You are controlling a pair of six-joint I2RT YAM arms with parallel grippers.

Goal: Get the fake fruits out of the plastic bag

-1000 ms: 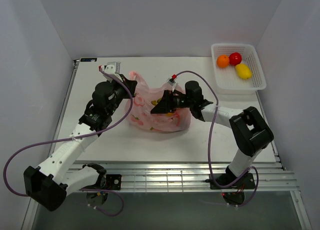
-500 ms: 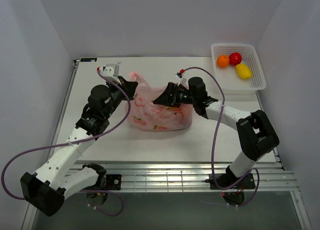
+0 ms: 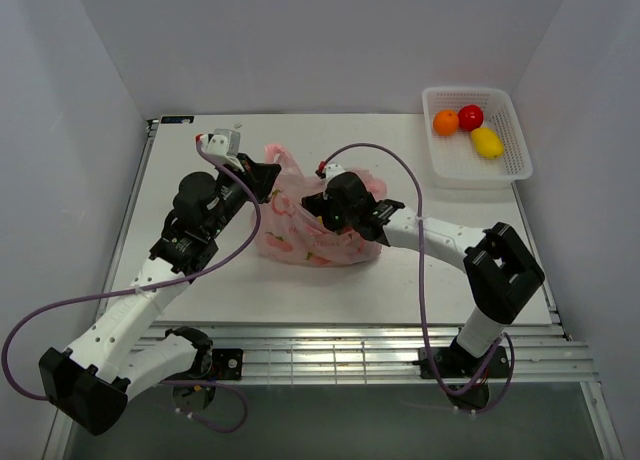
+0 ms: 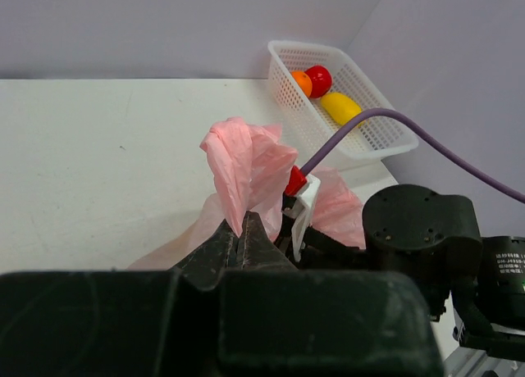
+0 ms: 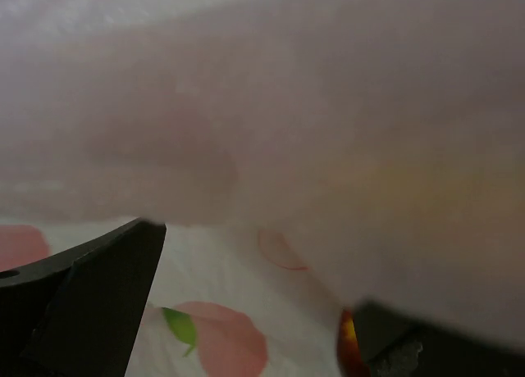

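Observation:
The pink plastic bag (image 3: 300, 230) printed with peaches lies mid-table. My left gripper (image 3: 268, 170) is shut on its bunched handle and holds it up; the left wrist view shows the pinch (image 4: 242, 227) below the pink plastic bag (image 4: 246, 156). My right gripper (image 3: 318, 208) reaches into the bag's mouth from the right. In the right wrist view it (image 5: 258, 270) is open, with printed film all around. An orange-red sliver (image 5: 348, 344) shows by its right finger; I cannot tell what it is. Three fake fruits, orange (image 3: 445, 122), red (image 3: 470, 117) and yellow (image 3: 487, 142), lie in the basket.
The white lattice basket (image 3: 500, 165) stands at the back right corner, close to the right wall; it also shows in the left wrist view (image 4: 361, 143). Purple cables loop off both arms. White walls close the table on three sides.
My right gripper has moved down, deeper into the bag's mouth. The left gripper has kept its hold on the handle, almost in place.

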